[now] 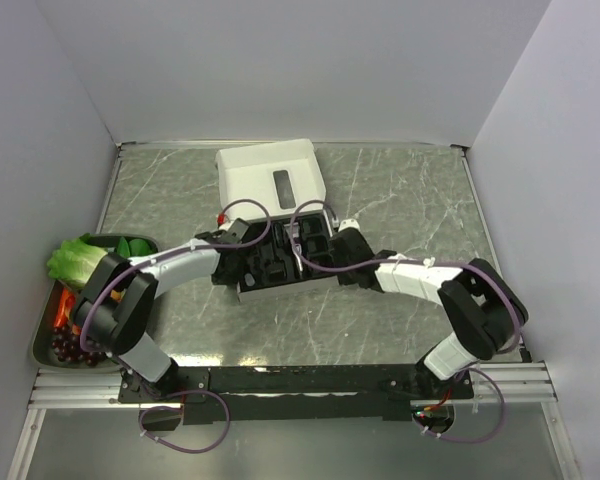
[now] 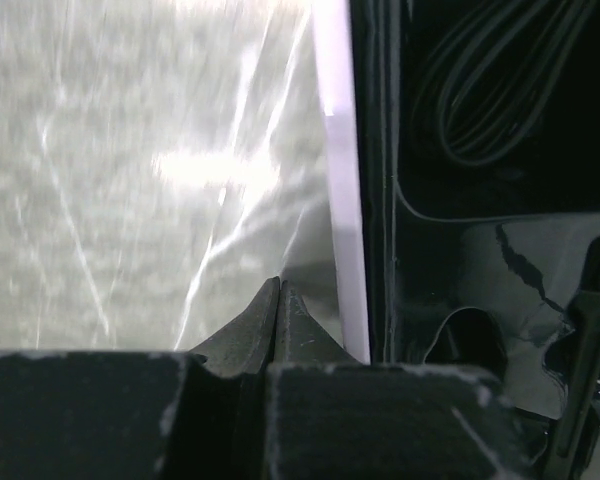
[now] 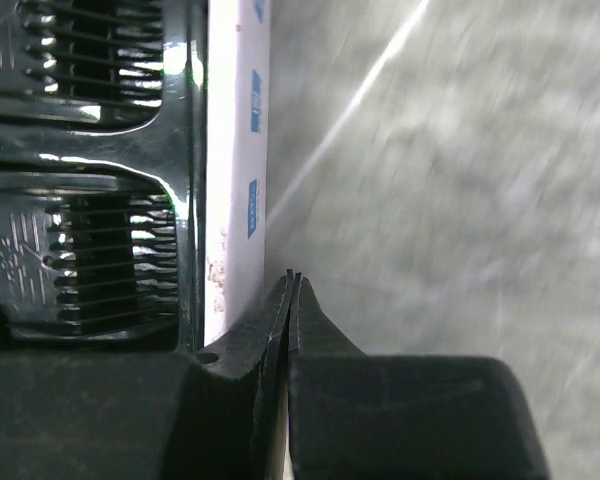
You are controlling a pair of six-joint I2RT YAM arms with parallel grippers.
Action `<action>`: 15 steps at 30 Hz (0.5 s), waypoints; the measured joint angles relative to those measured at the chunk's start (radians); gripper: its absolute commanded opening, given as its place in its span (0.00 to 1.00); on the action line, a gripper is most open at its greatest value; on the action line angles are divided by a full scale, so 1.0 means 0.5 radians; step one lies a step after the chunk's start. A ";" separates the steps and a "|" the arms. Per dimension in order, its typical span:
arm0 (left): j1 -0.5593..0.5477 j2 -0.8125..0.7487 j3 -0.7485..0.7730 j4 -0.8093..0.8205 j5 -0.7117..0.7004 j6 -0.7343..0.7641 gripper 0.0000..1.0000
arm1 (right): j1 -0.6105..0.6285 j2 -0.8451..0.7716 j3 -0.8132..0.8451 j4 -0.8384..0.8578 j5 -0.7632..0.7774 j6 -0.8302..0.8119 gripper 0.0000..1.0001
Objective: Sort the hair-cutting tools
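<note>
A white box (image 1: 248,291) with a black moulded insert (image 1: 280,262) sits mid-table between my two grippers. My left gripper (image 2: 279,285) is shut and empty, its tips just outside the box's white left wall (image 2: 335,150). A coiled black cord (image 2: 490,90) lies in an insert pocket beyond that wall. My right gripper (image 3: 294,275) is also shut and empty, beside the box's right wall (image 3: 235,150). Two black comb attachments (image 3: 90,250) (image 3: 90,50) rest in pockets there. I cannot make out the clipper.
The box's white lid (image 1: 270,172) lies just behind the box. A metal tray (image 1: 40,345) at the far left holds lettuce (image 1: 78,258) and other food. White walls enclose the table on three sides.
</note>
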 measured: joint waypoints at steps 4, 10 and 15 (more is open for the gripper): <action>-0.041 -0.128 -0.098 -0.069 -0.014 -0.066 0.02 | 0.139 -0.107 -0.082 -0.086 0.070 0.071 0.00; -0.096 -0.338 -0.141 -0.127 -0.025 -0.161 0.17 | 0.217 -0.185 -0.108 -0.197 0.095 0.162 0.01; -0.117 -0.548 -0.134 -0.159 -0.030 -0.224 0.23 | 0.278 -0.399 -0.108 -0.336 0.164 0.209 0.22</action>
